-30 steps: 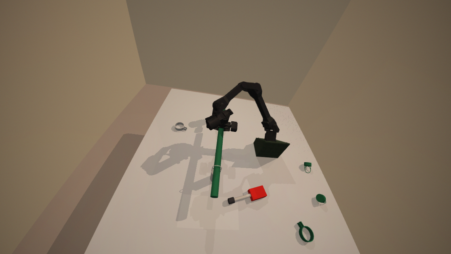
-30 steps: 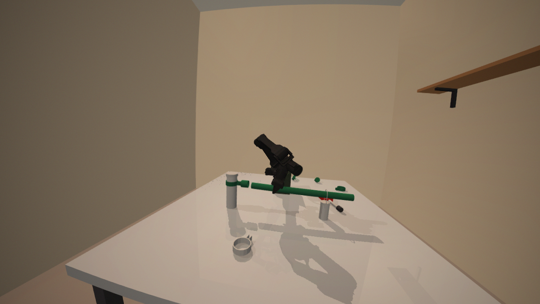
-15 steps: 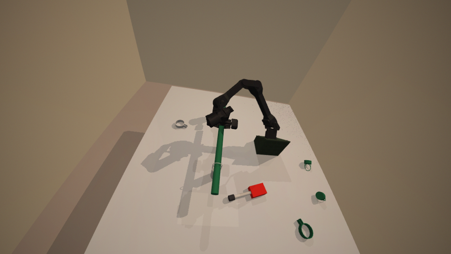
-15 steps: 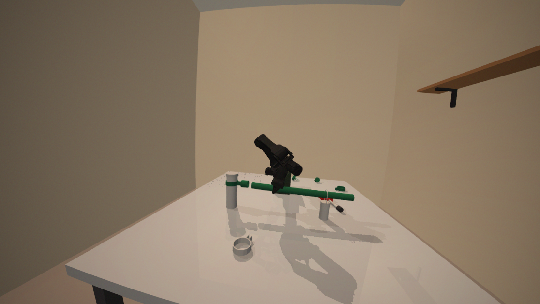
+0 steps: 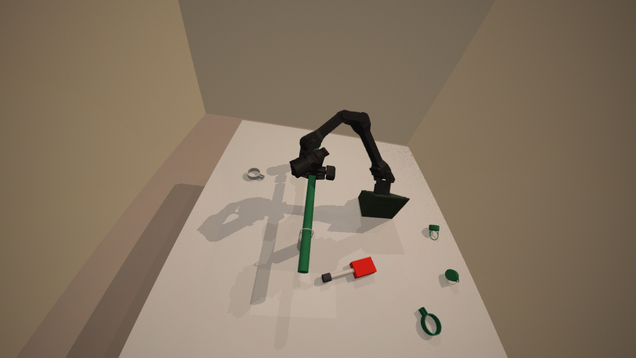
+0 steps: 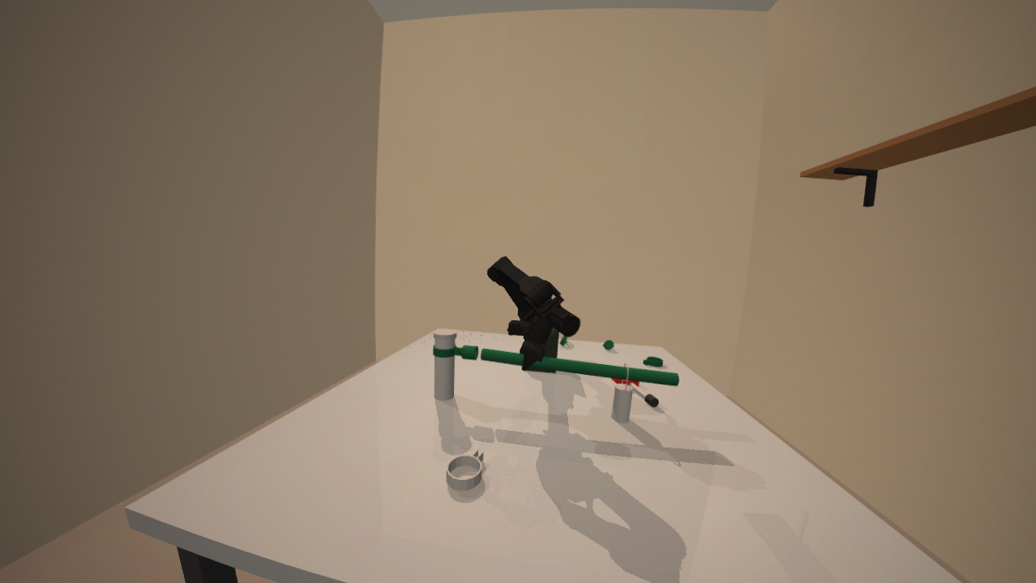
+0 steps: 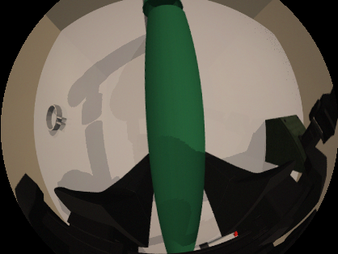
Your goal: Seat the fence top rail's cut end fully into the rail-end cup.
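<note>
The green rail (image 5: 308,209) (image 6: 593,368) (image 7: 174,81) passes through the loop cap (image 6: 622,388) on the small post. My gripper (image 6: 531,360) (image 7: 175,155) is shut on the rail, between the loop and the cut end. The big post (image 6: 444,381) carries the green brace band (image 6: 443,351) just below the post cap (image 6: 445,333). The rail-end cup (image 6: 470,352) points towards the rail. A narrow gap separates cup and cut end in the exterior view, with the rail sloping down towards the loop. The wrist view shows the cup partly, behind the cut end. The arm hides the post in the top view.
A grey ring clamp (image 5: 253,170) (image 6: 464,472) (image 7: 53,117) lies on the table. A red-headed mallet (image 5: 363,267) lies near the rail's free end. Green fittings (image 5: 433,232) (image 5: 451,275) and a green band (image 5: 430,324) lie along one table edge. The arm's dark base (image 5: 382,205) stands beside the rail.
</note>
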`<action>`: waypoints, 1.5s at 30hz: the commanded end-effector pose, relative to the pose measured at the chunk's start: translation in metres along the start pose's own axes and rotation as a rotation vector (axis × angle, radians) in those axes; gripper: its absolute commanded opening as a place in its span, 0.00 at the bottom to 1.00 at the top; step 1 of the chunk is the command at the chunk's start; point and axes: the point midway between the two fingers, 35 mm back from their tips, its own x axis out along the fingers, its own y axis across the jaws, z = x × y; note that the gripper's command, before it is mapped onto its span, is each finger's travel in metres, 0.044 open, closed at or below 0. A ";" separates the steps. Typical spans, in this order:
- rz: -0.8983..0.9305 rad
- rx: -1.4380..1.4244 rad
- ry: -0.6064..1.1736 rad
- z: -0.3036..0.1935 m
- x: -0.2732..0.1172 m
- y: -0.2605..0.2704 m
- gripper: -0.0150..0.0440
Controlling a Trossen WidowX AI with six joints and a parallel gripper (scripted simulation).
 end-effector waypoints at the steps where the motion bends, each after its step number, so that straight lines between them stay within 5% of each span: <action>1: 0.010 0.008 0.000 0.003 -0.004 0.004 0.25; 45: -0.011 -0.005 0.006 0.018 0.006 0.002 0.25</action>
